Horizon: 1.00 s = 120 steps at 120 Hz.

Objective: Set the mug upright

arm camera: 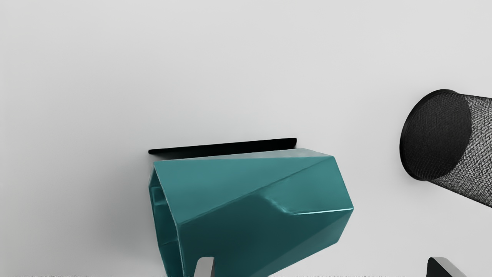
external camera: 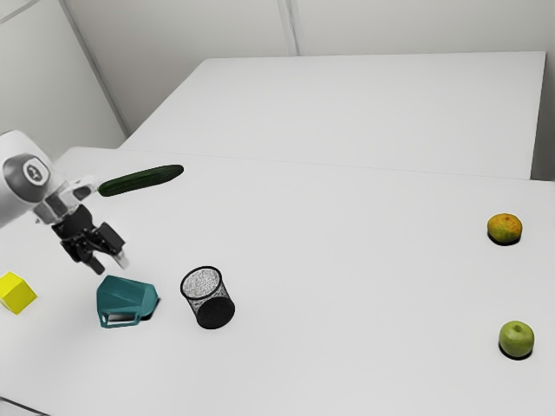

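The teal faceted mug [external camera: 127, 297] lies on its side on the table, its handle toward the exterior view's bottom edge. My gripper [external camera: 110, 264] is just above it, tilted, its fingers apart. In the wrist view the mug [arm camera: 253, 204] shows its open mouth at one end and its closed base at the other. One fingertip of the gripper [arm camera: 321, 267] overlaps the mug near its mouth, and the other stands beyond the base over bare table. Nothing is held. The handle is hidden in the wrist view.
A black mesh cup [external camera: 208, 299] stands close to the mug's base end, also seen as the mesh cup [arm camera: 438, 134] in the wrist view. A yellow block [external camera: 16, 293] and a cucumber [external camera: 141, 179] are nearby. An orange fruit [external camera: 505, 228] and green apple [external camera: 517, 339] lie far right.
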Each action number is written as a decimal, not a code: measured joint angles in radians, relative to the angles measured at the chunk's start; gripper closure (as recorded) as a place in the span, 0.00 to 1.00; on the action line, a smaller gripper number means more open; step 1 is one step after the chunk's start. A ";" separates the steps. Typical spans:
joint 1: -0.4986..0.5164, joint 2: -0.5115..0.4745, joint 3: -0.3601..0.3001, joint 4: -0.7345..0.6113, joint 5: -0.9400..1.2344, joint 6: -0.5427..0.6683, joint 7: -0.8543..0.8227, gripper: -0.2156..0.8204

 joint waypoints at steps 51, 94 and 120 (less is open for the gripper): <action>0.016 0.018 0.041 -0.034 0.003 0.055 0.107 0.21; 0.033 0.023 0.065 -0.091 -0.139 0.069 0.196 0.21; 0.048 0.040 0.094 -0.121 -0.245 0.061 0.256 0.21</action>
